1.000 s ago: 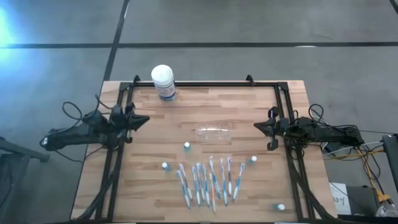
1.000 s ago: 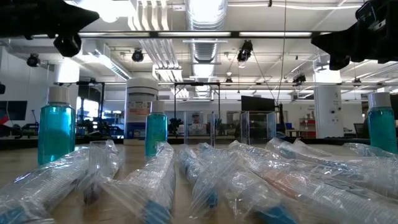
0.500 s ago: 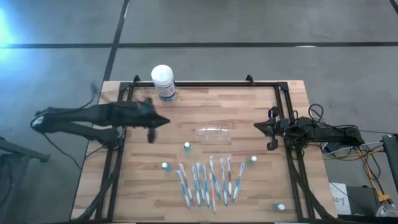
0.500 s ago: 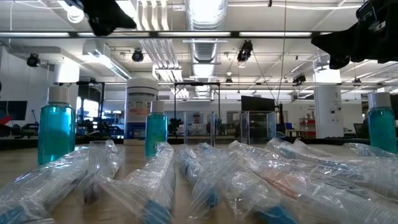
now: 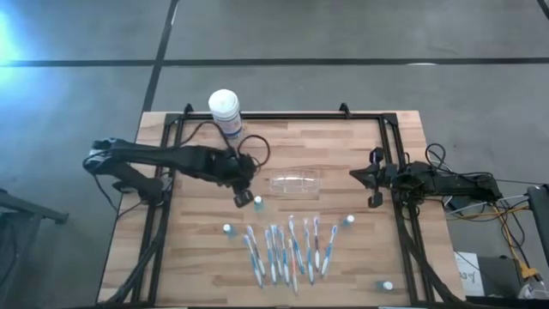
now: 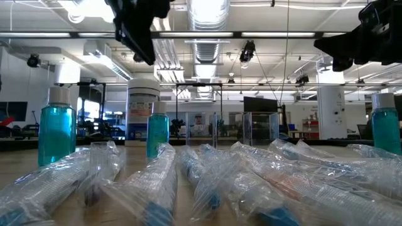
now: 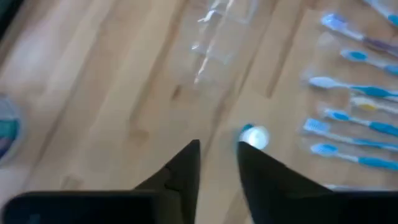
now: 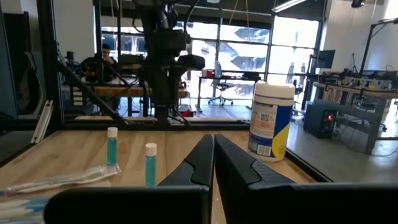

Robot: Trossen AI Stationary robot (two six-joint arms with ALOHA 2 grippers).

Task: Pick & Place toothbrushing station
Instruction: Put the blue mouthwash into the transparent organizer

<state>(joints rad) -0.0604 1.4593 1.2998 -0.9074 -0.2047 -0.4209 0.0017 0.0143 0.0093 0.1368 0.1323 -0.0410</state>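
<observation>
Clear plastic, the toothbrushing station (image 5: 295, 181) lies untouched; we've swung our left gripper (image 5: 239, 199) out just beside it, fingers seemingly parting, ready to grasp. Right gripper (image 5: 372, 177) waits pinched together.

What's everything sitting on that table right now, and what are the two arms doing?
Holder: one, clear plastic, mid-table, untouched.
Canister: one, white lid, blue label, far edge of the table.
Bottles: four, small, teal liquid with white caps, around the toothbrushes and near the table's front right corner.
Toothbrushes: about eight, blue and white, wrapped in clear plastic, in a row at the front.
Person: one, seated in the room beyond.
Left gripper: slightly open, empty, above the bottle beside the holder.
Right gripper: shut, empty, waiting at the right edge.
</observation>
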